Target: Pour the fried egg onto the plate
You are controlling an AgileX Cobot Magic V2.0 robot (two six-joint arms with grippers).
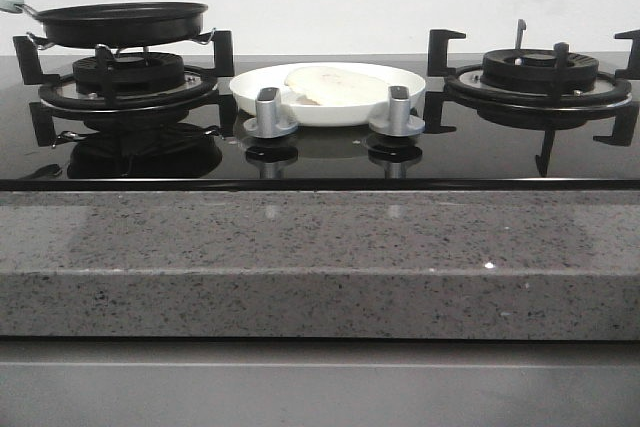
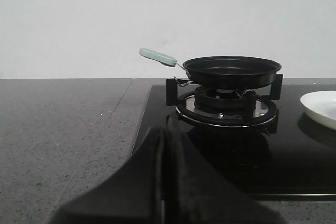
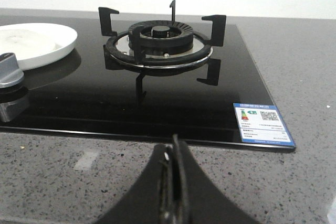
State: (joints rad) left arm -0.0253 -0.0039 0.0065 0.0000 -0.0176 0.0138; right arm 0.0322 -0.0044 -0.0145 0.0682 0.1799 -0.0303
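The fried egg (image 1: 330, 84), a pale cream disc, lies on the white plate (image 1: 408, 95) at the middle of the hob, behind the two knobs. Part of the plate also shows in the left wrist view (image 2: 321, 109) and in the right wrist view (image 3: 52, 45), where the egg (image 3: 21, 42) shows faintly. The black frying pan (image 1: 122, 23) with a pale green handle (image 2: 157, 56) sits on the left burner. My left gripper (image 2: 164, 145) is shut and empty, low over the hob's front left edge. My right gripper (image 3: 173, 153) is shut and empty over the stone counter. Neither gripper shows in the front view.
The right burner (image 1: 540, 72) with its black grate is bare. Two grey knobs (image 1: 270, 112) (image 1: 398, 110) stand in front of the plate. A blue and white label (image 3: 262, 123) is at the hob's front right corner. Grey speckled counter (image 1: 320, 257) runs along the front.
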